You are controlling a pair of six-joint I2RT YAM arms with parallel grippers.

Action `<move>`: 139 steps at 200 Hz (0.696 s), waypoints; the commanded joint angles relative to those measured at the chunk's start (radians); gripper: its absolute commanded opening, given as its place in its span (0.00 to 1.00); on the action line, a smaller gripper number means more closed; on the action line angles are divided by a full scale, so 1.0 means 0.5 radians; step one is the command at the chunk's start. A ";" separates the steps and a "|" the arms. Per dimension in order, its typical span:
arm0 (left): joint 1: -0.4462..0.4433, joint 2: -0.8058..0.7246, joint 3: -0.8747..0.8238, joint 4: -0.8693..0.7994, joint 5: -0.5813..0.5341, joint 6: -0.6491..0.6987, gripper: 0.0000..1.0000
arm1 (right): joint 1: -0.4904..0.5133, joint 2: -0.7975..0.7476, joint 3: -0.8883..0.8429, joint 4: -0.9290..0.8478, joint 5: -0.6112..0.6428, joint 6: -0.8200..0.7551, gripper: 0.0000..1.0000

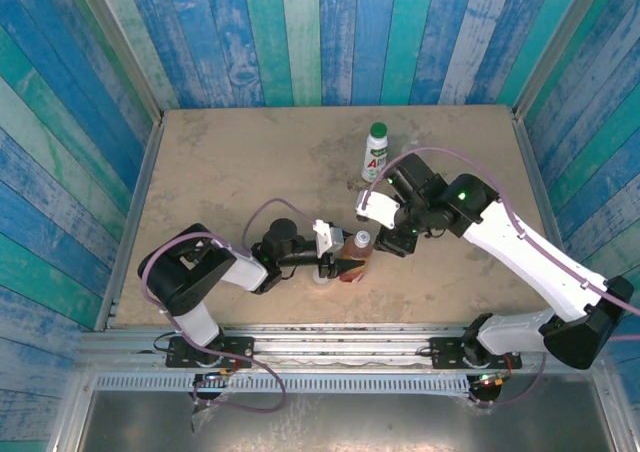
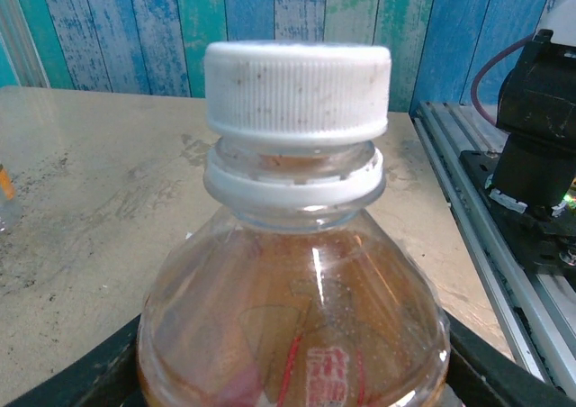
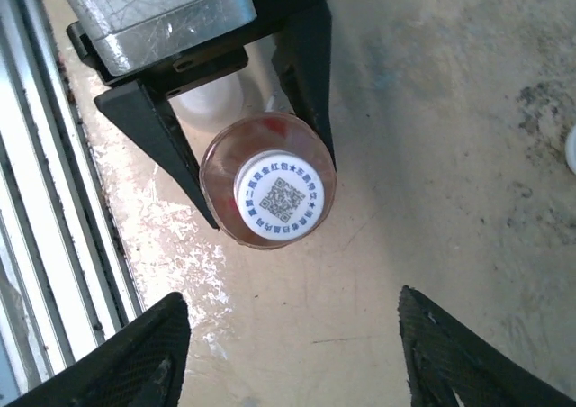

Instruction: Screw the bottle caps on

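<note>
Grip comes from the left fingers (image 3: 306, 83), clamped on the belly of the amber bottle (image 2: 292, 326). It stands upright by the near edge of the counter (image 1: 230, 172), its ribbed white cap (image 2: 297, 87) sitting on the neck. The right fingers (image 3: 450, 353) hang spread apart above that cap, touching nothing. The left arm (image 1: 215, 267) lies low, reaching right; the right arm (image 1: 520, 247) bends in from the right.

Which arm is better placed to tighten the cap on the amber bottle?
Right. The right tool hangs open over the white cap, while the left tool grips the amber bottle, steadying it.
</note>
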 commanded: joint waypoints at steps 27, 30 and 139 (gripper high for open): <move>-0.003 -0.049 -0.057 -0.274 0.027 0.070 0.62 | -0.053 0.192 0.077 -0.005 -0.277 -0.454 0.57; -0.002 -0.050 -0.056 -0.277 0.026 0.070 0.62 | -0.056 0.201 0.086 -0.006 -0.289 -0.459 0.56; -0.002 -0.040 -0.049 -0.284 0.025 0.064 0.63 | -0.056 0.357 0.138 -0.066 -0.384 -0.486 0.38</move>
